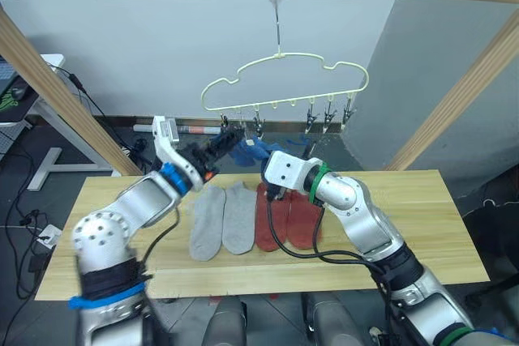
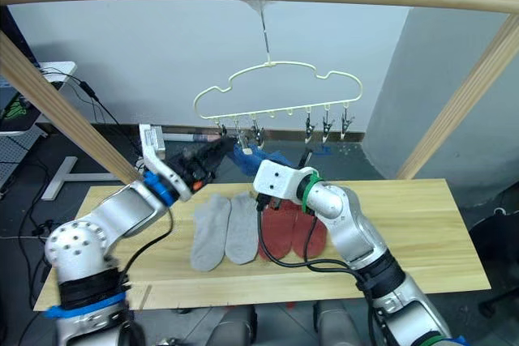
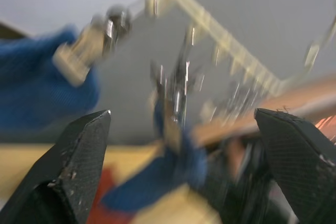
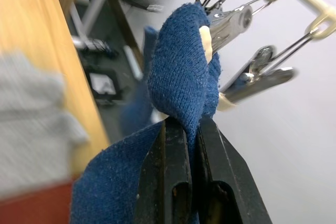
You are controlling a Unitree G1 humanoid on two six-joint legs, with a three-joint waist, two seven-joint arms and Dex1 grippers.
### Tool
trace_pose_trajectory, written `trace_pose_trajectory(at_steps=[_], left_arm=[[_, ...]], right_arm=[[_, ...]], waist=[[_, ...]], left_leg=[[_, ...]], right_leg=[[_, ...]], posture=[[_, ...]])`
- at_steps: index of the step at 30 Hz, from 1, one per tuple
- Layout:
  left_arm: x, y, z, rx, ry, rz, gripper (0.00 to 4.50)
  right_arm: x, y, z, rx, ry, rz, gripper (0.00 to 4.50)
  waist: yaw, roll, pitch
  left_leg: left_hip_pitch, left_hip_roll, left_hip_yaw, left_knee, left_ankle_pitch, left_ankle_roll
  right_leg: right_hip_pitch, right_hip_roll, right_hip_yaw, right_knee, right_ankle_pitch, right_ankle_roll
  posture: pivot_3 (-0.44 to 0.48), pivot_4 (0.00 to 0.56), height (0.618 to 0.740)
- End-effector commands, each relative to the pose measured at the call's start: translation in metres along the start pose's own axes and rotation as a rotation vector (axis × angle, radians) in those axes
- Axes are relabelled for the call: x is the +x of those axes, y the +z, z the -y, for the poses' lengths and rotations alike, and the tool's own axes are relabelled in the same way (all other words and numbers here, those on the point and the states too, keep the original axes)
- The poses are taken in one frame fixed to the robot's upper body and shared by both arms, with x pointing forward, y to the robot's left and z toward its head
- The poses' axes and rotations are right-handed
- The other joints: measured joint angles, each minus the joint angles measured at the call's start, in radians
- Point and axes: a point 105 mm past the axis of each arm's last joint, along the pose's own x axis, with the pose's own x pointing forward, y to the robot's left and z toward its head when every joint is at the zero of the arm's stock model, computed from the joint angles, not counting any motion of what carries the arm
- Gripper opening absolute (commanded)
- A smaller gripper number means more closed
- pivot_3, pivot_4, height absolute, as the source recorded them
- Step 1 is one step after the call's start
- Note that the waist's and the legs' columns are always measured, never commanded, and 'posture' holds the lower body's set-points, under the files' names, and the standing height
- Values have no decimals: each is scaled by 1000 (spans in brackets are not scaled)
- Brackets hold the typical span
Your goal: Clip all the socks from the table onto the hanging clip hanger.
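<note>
Holding: right gripper (image 4: pixel 190 129) pinches a blue sock (image 4: pixel 181 72) against a metal clip (image 4: pixel 231 24)
Gaping: left gripper (image 3: pixel 184 129) wide, empty, by the clip hanger (image 1: pixel 284 83)
Table (image 1: pixel 405 208): grey socks (image 1: pixel 223 218), red socks (image 1: pixel 284 216)

Two light grey socks (image 1: pixel 222 219) and two rust red socks (image 1: pixel 289 217) lying flat, side by side, toes toward 6 o'clock on the light-wood table (image 1: pixel 422 224). Blue sock (image 4: pixel 181 82) bunched at a metal clip of the pale-yellow clip hanger (image 1: pixel 284 83), hanging at 12 o'clock.
</note>
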Motion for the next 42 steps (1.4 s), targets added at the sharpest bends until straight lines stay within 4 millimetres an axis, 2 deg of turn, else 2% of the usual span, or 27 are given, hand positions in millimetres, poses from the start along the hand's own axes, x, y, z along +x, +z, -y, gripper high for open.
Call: trace_pose_trajectory(at_steps=[1, 5, 9, 12, 18, 19, 23, 26, 28, 30, 33, 36, 42], left_arm=[[-5, 2, 13, 101, -48, -14, 4471], [-12, 8, 15, 241, -45, -17, 4471], [-8, 1, 14, 354, -40, -30, 4500], [-6, -7, 9, 383, -32, -32, 4500], [3, -19, 15, 504, -52, -24, 4500], [4, -20, 16, 520, -54, -24, 4500], [18, -23, 18, 605, -25, 40, 4500], [35, -14, 18, 712, 31, 149, 4500], [46, -10, 17, 786, 69, 219, 4115], [57, -19, 19, 875, 61, 224, 3610], [73, -28, 17, 889, 80, 239, 2707], [83, -25, 16, 883, 127, 296, 2707], [91, -18, 7, 887, 199, 345, 2707]], right_arm=[[3, 10, 9, 97, -6, 59, 0], [12, 12, 4, 489, 45, 98, 0], [11, 7, 6, 475, 62, 76, 1044], [10, 3, 8, 492, 71, 56, 2126], [-13, -19, 13, 495, 62, -8, 4305], [-15, -20, 13, 495, 62, -12, 4461], [-39, -29, 24, 483, 34, -35, 4461], [-60, -13, 40, 521, 55, 36, 4461], [-70, -3, 52, 525, 55, 82, 4500], [-78, 9, 63, 533, 60, 135, 4500], [-87, 23, 71, 558, 77, 190, 4500], [-94, 31, 75, 561, 85, 209, 4500], [-96, 36, 74, 570, 97, 211, 4500]], waist=[[9, 0, 0], [10, 0, 1], [13, 1, 2], [13, 1, 2], [17, 1, 2], [17, 1, 2], [20, 2, 2], [22, 4, 4], [24, 4, 5], [23, 4, 4], [20, 4, 5], [19, 4, 5], [10, 4, 5]], left_leg=[[-1, 0, -1, 0, 0, 0], [-1, 0, -1, 1, 0, 0], [-1, 0, -1, 0, 0, 0], [-1, 0, -1, 0, 0, 0], [-2, 0, -1, -2, 0, 0], [-2, 0, -1, -2, 0, 0], [-2, 0, 0, -1, 0, 0], [-3, 0, 0, -1, 0, 0], [-3, 0, 0, 0, 0, 0], [-3, 0, 0, 0, 0, 0], [-3, 0, 1, 0, 0, 0], [-3, 0, 1, 0, 0, 1], [-3, -1, 1, 1, 0, 1]], right_leg=[[0, 0, -1, 0, -1, -2], [0, 0, -1, 0, -2, -4], [0, 0, -1, 0, -3, -6], [0, 0, -1, -1, -3, -6], [-2, 0, -1, 0, -4, -6], [-2, 0, -1, -1, -4, -6], [-2, 0, -1, -1, -4, -6], [-2, 0, -1, -1, -4, -6], [-2, 0, -1, -1, -3, -5], [-2, 0, -1, -1, -2, -3], [-2, 0, 0, -1, -1, -2], [-2, 0, 0, -1, 0, 0], [-2, 0, 0, -1, 0, 0]], posture=[[98, 219, 740], [114, 225, 740], [121, 220, 740], [121, 223, 740], [104, 222, 740], [104, 222, 740], [90, 221, 740], [73, 222, 740], [70, 220, 740], [67, 219, 740], [43, 216, 740], [21, 213, 740], [-10, 210, 740]])
